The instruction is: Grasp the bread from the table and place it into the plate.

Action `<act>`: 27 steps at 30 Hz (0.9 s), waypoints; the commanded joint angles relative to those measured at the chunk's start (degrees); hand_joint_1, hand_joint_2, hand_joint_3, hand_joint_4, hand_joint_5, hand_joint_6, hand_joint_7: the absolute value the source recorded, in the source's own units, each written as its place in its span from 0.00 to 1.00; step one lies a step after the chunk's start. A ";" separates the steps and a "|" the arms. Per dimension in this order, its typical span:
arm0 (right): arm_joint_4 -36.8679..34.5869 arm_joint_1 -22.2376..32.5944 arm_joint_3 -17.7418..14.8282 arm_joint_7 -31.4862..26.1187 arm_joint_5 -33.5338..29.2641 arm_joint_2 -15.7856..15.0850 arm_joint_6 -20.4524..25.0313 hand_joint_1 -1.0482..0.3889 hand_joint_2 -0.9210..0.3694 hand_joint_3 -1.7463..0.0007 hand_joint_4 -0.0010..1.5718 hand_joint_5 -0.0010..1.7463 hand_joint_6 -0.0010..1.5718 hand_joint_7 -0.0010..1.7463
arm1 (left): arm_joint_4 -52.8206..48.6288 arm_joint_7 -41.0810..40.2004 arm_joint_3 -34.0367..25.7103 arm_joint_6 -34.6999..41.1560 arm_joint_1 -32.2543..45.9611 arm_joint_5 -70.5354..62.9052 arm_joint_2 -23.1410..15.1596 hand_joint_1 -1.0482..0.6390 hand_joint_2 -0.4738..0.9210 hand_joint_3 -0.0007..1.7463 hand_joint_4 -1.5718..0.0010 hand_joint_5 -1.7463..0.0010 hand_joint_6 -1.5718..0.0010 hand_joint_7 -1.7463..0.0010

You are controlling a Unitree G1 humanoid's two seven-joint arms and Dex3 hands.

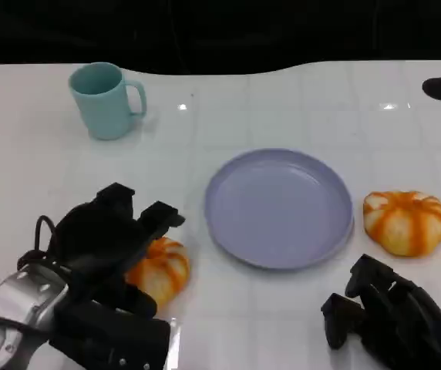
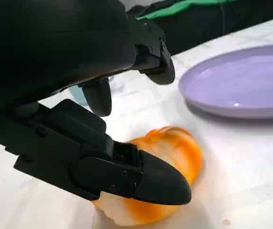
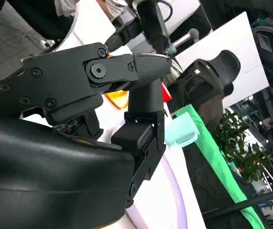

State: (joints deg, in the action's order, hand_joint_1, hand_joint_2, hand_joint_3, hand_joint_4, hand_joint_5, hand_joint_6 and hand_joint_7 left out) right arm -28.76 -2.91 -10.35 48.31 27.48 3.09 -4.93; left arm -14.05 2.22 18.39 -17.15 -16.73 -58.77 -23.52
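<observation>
At the near left of the white table (image 1: 282, 324), the robot's left hand (image 1: 105, 254) reached for an orange-and-white bread roll (image 1: 159, 270), fingers (image 2: 141, 176) open over its top and side while it lay on the table just beside the lavender plate (image 1: 280, 208), with a pale teal mug (image 1: 105, 100) standing well behind. The plate sat at the centre, and a second bread roll (image 1: 405, 222) lay just to its right. At the near right, the right hand (image 1: 390, 316) rested by the table edge, fingers closed and holding nothing.
</observation>
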 commanded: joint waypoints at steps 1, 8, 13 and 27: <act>0.73 0.50 -0.04 -0.10 0.22 -0.74 -0.19 0.34 0.00 0.86 0.49 0.98 0.42 0.83 | -7.56 0.47 3.48 2.16 -3.75 0.44 -0.04 0.00 0.99 0.07 1.00 0.04 1.00 0.34; 2.22 1.30 0.17 -0.60 0.38 -0.68 0.37 0.34 0.00 0.86 0.48 0.98 0.42 0.84 | -14.35 -0.85 7.29 2.57 -6.30 2.91 0.33 0.00 0.99 0.04 1.00 0.00 1.00 0.21; 2.27 1.30 0.05 -0.48 0.78 -0.56 1.12 0.34 0.00 0.86 0.49 0.98 0.43 0.84 | -16.79 1.11 8.89 3.66 -7.28 4.79 0.45 0.00 0.98 0.03 1.00 0.00 1.00 0.20; 2.54 1.64 0.05 -0.34 0.55 -0.62 0.73 0.34 0.00 0.86 0.48 0.98 0.42 0.84 | -31.95 -3.02 15.18 3.96 -13.37 6.28 3.20 0.00 0.98 0.02 1.00 0.04 1.00 0.18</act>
State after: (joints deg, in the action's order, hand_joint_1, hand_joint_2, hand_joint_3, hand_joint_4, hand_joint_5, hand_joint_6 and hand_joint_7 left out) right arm -27.06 -1.77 -10.22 47.93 27.52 3.16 -4.07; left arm -41.46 -0.90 31.56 -14.25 -31.62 -51.79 -20.56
